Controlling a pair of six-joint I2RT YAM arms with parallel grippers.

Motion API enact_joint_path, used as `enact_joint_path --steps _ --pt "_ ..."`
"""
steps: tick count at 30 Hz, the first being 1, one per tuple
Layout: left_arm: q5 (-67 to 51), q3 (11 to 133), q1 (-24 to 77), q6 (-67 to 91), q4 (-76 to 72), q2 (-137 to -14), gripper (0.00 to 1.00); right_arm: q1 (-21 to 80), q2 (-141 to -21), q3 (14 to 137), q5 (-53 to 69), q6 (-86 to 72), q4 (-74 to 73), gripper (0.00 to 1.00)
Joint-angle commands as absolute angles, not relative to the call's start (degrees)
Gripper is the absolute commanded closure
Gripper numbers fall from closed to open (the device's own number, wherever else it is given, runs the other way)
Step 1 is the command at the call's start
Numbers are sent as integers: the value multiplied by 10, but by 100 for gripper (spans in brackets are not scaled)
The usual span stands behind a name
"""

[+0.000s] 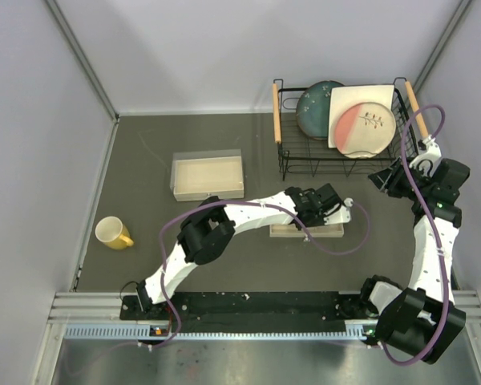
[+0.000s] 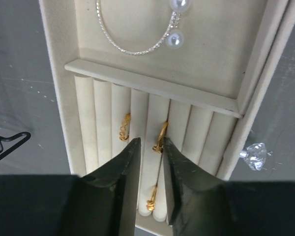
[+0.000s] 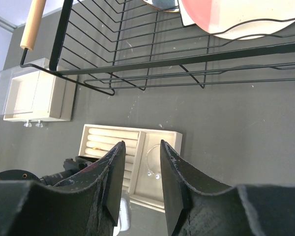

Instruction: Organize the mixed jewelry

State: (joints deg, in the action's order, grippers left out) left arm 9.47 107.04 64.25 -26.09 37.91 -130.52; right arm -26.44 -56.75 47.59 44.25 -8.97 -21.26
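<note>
You have three tiny twisted gold rings seated between cream tray rolls; left gripper narrowly parted, holding nothing.

Enclosed left, far and right by plain pale walls, with grey metal posts at the far corners. Floored with a dark grey, faintly scuffed table. Edged near by a silver slotted rail. Lit softly, evenly.

Gold rings slotted upright; silver bracelet seemingly flat.
</note>
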Motion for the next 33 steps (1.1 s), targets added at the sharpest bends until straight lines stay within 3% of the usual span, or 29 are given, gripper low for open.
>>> enact_joint_path --steps 1,2,5,14,19,26,30,33 --pt "77 1069 648 -253 393 -1272 64 -271 -563 483 449 -78 -214 65" --pt "82 1069 648 -254 393 -1268 58 -271 -563 483 449 -78 -213 64" --pt "95 1069 649 -258 396 -1257 54 -271 -558 483 448 -78 -215 64" --pt "105 1050 642 -261 391 -1182 52 -271 -551 502 449 -67 -243 63" --pt "85 1027 628 -240 398 -1116 52 -271 -548 535 473 26 -306 60" --pt "-58 934 544 -169 389 -974 52 -253 -570 567 521 211 -434 55" --pt "-145 880 462 -126 364 -874 51 -195 -576 552 472 286 -464 53" --pt "-171 846 402 -113 352 -823 49 -131 -571 534 429 327 -473 44"
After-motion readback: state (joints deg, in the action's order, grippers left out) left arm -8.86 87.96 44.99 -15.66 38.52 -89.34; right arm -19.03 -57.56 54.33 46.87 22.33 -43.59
